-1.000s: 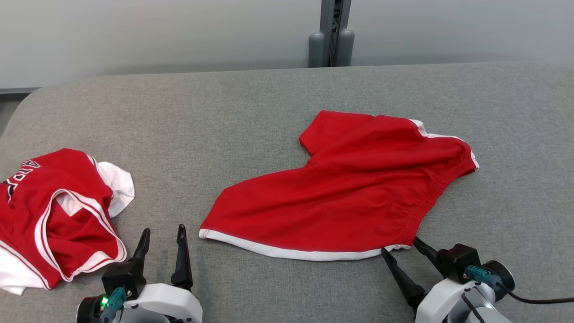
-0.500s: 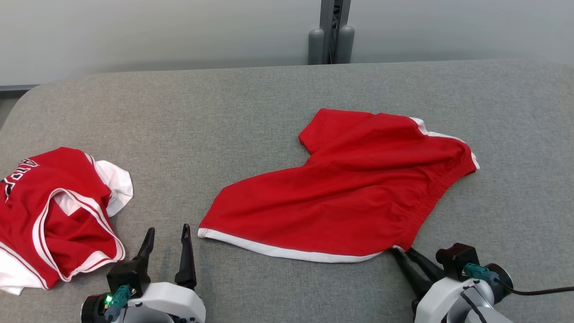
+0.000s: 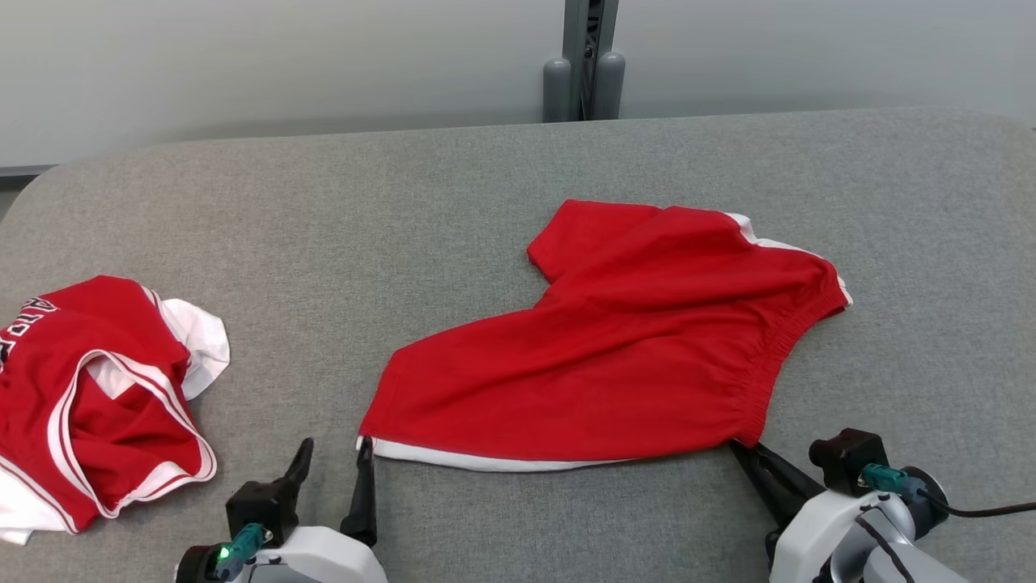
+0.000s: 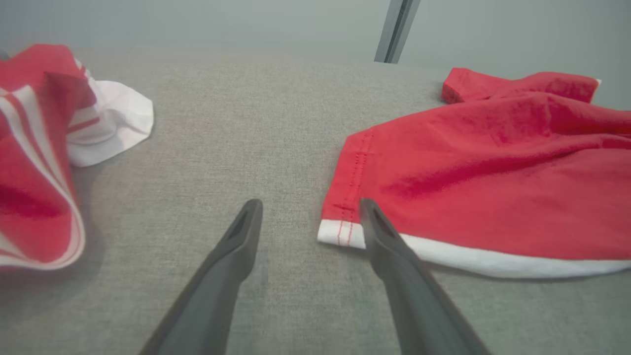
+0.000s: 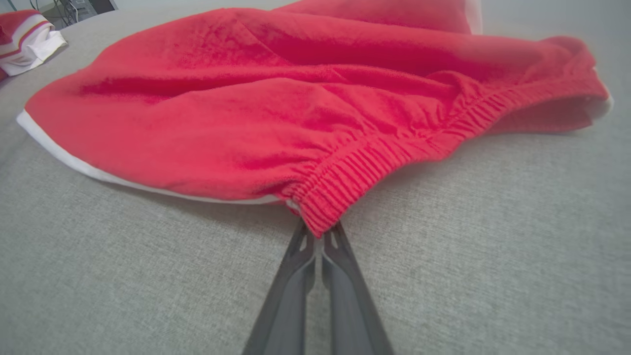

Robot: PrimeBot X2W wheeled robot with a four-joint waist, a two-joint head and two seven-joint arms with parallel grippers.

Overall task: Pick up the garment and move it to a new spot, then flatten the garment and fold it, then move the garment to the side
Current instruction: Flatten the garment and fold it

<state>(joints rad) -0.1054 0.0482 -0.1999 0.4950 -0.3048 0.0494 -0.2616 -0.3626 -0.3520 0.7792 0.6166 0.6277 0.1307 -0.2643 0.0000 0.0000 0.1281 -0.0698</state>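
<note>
The shorts (image 3: 623,348) look light, soft and limp. I judge they will sag and bunch wherever I lift them, so the firm edges are the places to take hold: the ribbed waistband (image 5: 355,167) and the stitched white hem (image 4: 468,256). They lie creased and skewed on the grey surface (image 3: 405,202), well to the right of the jersey (image 3: 97,397). They are plain red, with a gathered elastic waist at the end farthest from the jersey and white trim along the near leg edge. My right claw (image 5: 320,236) is pinched tight on the near corner of the waistband, on the side away from the jersey. My left claw (image 4: 310,203) stands wide apart and holds nothing, between the jersey and the shorts, one finger just beside the hem corner.
</note>
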